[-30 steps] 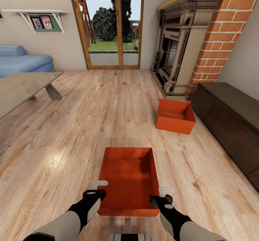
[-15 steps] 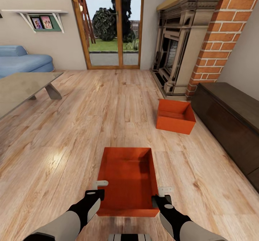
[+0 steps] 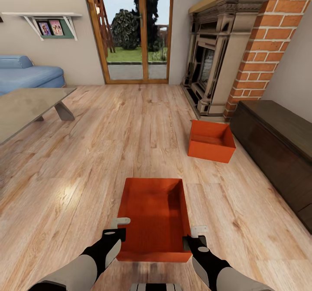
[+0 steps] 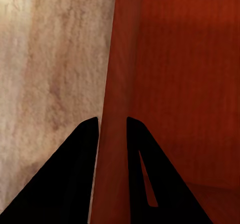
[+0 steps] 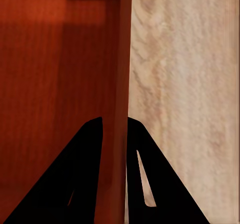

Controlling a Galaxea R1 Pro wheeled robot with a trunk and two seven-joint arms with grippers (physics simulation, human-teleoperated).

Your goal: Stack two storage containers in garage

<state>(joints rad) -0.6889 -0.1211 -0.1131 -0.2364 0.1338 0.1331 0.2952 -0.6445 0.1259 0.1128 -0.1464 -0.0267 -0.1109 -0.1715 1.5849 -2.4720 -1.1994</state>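
At lower centre of the head view: near storage container [image 3: 154, 215] on plank floor [image 3: 86, 161], long axis running away from the robot.
Left gripper [image 4: 112, 126] and right gripper [image 5: 114, 125] each straddling a thin side wall, apparently clamped. Judged light, stiff; second container [image 3: 211, 140] at right, near cabinet [image 3: 277, 143].

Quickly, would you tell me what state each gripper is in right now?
Left gripper: shut on the near storage container's left wall.
Right gripper: shut on the same container's right wall.
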